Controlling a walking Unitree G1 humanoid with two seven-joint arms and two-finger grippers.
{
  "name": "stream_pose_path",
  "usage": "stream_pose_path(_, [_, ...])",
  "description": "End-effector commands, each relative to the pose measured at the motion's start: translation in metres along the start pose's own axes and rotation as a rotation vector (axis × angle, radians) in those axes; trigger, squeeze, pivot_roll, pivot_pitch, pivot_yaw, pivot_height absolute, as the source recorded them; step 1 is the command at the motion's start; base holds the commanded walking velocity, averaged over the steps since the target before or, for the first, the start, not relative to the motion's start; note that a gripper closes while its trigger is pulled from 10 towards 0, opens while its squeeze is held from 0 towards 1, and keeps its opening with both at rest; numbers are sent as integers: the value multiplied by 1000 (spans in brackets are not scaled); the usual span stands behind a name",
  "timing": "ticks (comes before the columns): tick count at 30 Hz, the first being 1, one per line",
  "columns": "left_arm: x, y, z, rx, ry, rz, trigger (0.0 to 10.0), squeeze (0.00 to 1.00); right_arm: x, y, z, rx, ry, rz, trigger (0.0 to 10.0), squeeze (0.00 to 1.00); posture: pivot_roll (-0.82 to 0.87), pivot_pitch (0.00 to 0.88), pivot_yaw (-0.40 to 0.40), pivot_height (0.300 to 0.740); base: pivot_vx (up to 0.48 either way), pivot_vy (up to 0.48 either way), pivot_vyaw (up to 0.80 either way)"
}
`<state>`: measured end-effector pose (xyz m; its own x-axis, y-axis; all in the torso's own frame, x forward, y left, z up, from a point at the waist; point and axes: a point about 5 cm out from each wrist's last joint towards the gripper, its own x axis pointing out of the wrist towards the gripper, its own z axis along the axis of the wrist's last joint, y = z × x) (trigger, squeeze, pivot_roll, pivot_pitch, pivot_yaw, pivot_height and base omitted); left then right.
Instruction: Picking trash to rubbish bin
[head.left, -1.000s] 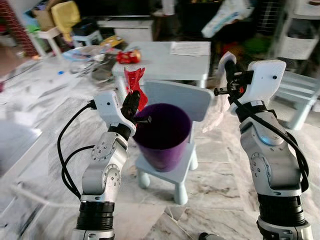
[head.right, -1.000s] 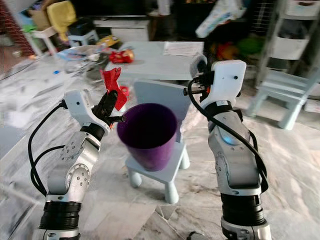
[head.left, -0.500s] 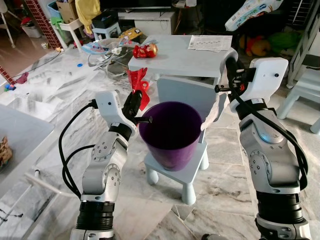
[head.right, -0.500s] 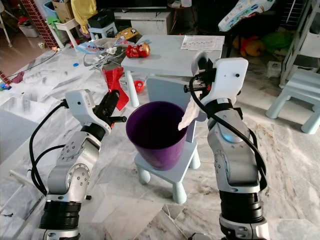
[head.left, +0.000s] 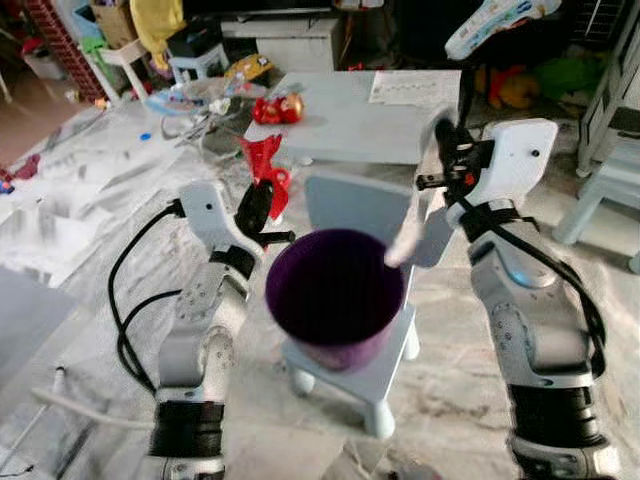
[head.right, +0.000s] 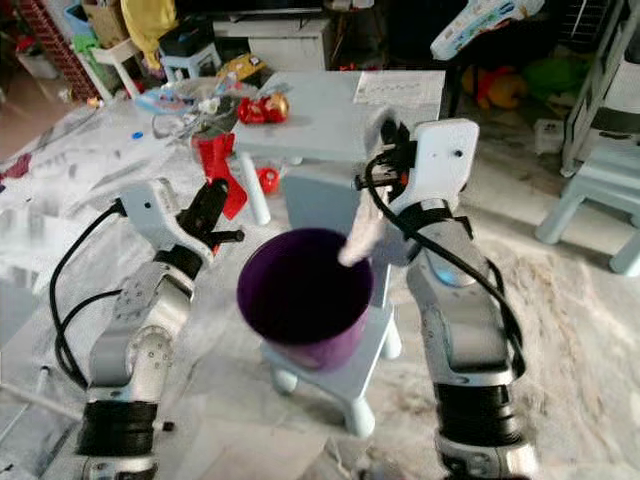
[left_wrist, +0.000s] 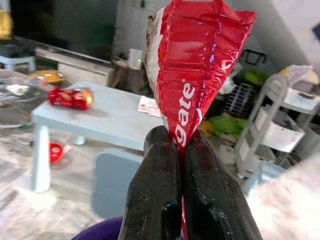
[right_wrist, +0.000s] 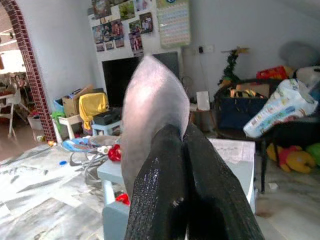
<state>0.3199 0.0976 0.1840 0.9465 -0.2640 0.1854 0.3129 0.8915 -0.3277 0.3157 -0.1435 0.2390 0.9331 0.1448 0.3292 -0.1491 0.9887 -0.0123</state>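
A purple bin (head.left: 330, 352) stands on the seat of a small light-blue chair (head.left: 365, 205), right in front of me. My left gripper (head.left: 254, 206) is just left of the bin's rim, shut on a red Colgate wrapper (left_wrist: 192, 65) that sticks up above the fingers. My right gripper (head.left: 441, 152) is above the bin's right rim, shut on a white crumpled piece of trash (head.left: 405, 238). The piece hangs down to the rim. In the right wrist view the white piece (right_wrist: 150, 100) bulges out past the closed fingers (right_wrist: 160, 170).
Behind the chair stands a light-blue table (head.left: 350, 125) with a red and gold figurine and a paper sheet on it. Another light-blue chair (head.left: 610, 185) is at the right. Clutter covers the marble floor at the back left, and a cable (head.left: 60, 400) lies at the lower left.
The view has shifted and blurred with my head. A second ago the white piece already hung from the right gripper; it still dangles to the bin's rim. The left gripper still holds the wrapper.
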Motion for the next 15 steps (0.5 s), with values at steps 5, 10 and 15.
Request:
stream_pose_path(5, [-5, 16, -1, 31, 12, 60, 10000, 0, 1, 18, 3, 32, -10, 80, 10000, 0, -80, 98, 103, 740, 0, 0, 0])
stream_pose_path(10, [-5, 17, -1, 32, 11, 70, 10000, 0, -1, 22, -1, 42, 9, 111, 10000, 0, -81, 99, 103, 740, 0, 0, 0])
stream_pose_path(15, [-5, 25, -5, 64, 36, 119, 10000, 0, -3, 25, -8, 54, 38, 137, 10000, 0, -81, 100, 102, 740, 0, 0, 0])
